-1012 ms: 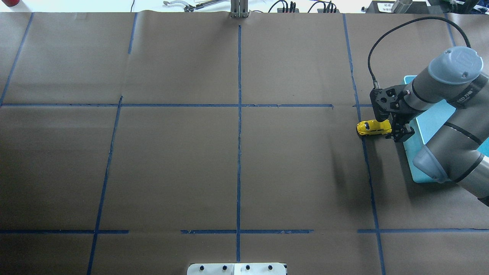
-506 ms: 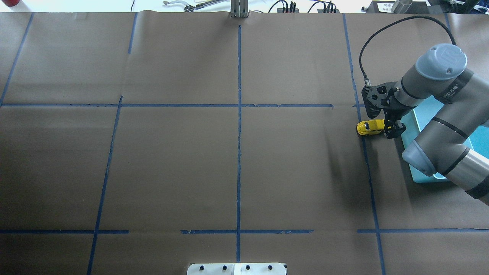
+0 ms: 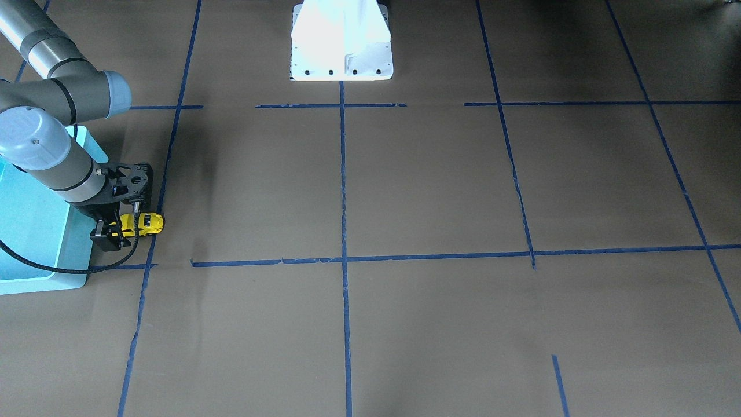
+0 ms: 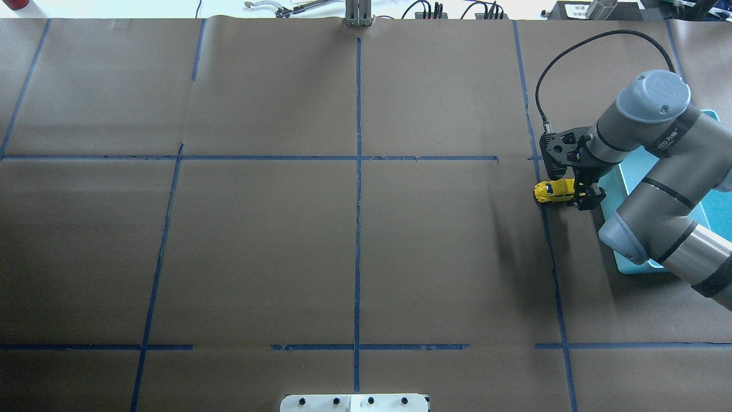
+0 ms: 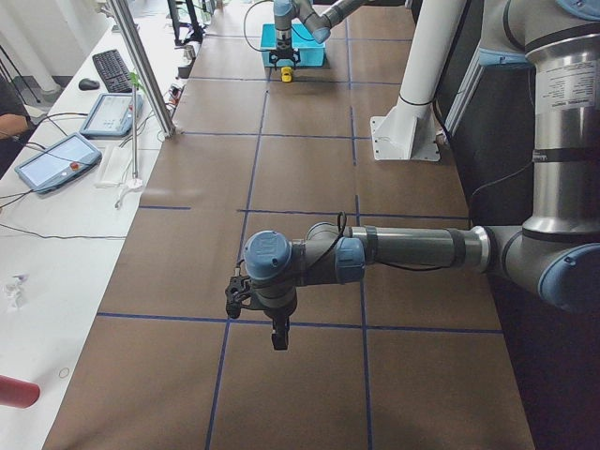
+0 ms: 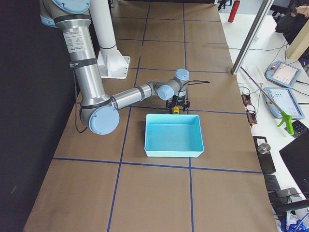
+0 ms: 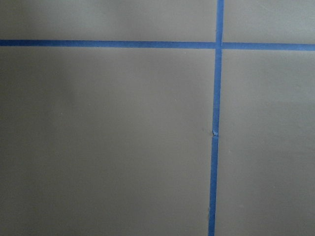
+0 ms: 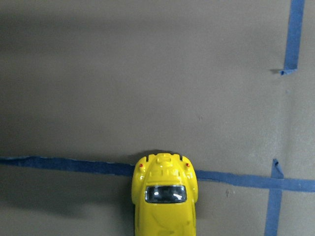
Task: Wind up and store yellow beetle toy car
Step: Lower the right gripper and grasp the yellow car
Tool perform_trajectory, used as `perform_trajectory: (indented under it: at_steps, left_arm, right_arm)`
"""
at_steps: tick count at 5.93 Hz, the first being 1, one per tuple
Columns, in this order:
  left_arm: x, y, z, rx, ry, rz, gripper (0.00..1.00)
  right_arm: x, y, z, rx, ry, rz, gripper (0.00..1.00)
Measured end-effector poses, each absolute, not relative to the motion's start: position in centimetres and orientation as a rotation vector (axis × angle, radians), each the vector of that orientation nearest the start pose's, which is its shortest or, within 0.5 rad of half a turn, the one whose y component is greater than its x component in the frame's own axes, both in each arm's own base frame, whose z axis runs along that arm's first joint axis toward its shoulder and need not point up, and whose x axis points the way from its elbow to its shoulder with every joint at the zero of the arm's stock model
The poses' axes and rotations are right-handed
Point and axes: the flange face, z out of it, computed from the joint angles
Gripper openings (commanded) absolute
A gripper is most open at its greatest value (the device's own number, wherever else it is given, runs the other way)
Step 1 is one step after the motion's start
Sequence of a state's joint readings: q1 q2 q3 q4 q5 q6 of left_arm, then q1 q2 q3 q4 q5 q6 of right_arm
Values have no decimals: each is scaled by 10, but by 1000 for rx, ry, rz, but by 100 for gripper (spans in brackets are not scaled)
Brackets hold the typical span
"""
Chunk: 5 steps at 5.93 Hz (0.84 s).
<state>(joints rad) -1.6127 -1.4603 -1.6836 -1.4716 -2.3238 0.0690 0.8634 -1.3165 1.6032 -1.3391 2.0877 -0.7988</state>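
The yellow beetle toy car (image 4: 550, 190) stands on the brown paper across a blue tape line, just left of the turquoise bin (image 4: 628, 268). My right gripper (image 4: 582, 194) is down over the car's front end, open, with a finger on each side of it. The right wrist view shows the car's rear half (image 8: 165, 201) at the bottom edge and no fingers. In the front-facing view the car (image 3: 147, 222) sticks out from the gripper (image 3: 118, 229). My left gripper (image 5: 278, 336) hangs over the table's far left; I cannot tell whether it is open or shut.
The turquoise bin (image 6: 174, 153) lies flat and holds nothing, right beside the car. The robot's white base plate (image 3: 341, 58) sits at the table's middle near edge. A metal post (image 4: 358, 14) and cables stand at the far edge.
My right gripper has moved left over the car's front, covering more of it, and slowed down. The car has stayed in place.
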Motion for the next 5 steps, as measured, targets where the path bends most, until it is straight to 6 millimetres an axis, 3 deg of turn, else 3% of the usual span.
perform_trajectory:
  at_steps: [1, 2, 3, 5]
  left_arm:
    - [-83, -436, 667, -50, 756, -9, 100]
    - [-83, -437, 666, -47, 756, -8, 100]
    - [-84, -437, 666, -46, 756, -8, 100]
    - [-84, -438, 665, -43, 756, -8, 100]
  right_arm:
    - [-338, -518, 492, 583, -541, -1575, 71]
    - [-342, -516, 495, 577, -543, -1584, 24]
    - [-343, -515, 495, 583, -541, -1602, 1]
    - [-342, -514, 486, 613, -541, -1631, 0]
